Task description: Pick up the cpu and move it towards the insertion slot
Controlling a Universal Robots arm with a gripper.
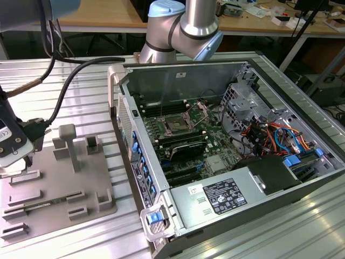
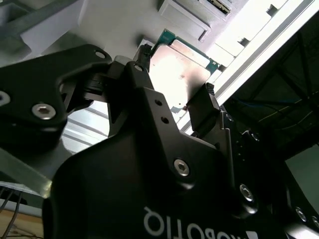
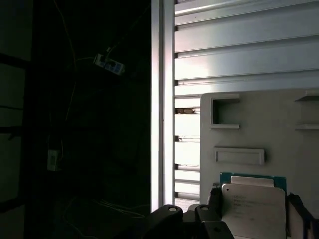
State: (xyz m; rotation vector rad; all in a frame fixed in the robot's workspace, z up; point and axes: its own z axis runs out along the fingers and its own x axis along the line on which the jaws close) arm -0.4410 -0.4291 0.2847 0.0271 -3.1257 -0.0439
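In the second wrist view the gripper [image 2: 174, 79] has its two black fingers [image 2: 202, 107] pressed against opposite edges of the cpu [image 2: 180, 69], clamped on it. The chip's pale metal face catches the light and a thin green rim shows along its far edge. The first wrist view shows the same chip [image 3: 251, 203] between the fingertips, above the grey tray [image 3: 259, 124] and close to it (whether it is already clear of the tray I cannot tell). The slatted aluminium table [image 3: 239, 55] runs beyond the tray.

In the exterior view the arm's wrist and cabling sit at the exterior view's far left, over the left edge of the grey tray [image 1: 81, 181] with its raised blocks. The open computer case [image 1: 226, 162] lies to the exterior view's right of the tray. Inside it, the insertion slot [image 1: 176, 125] shows its dark centre with the load plate [image 1: 197, 111] swung up. The slot is well apart from the chip, across the case wall.
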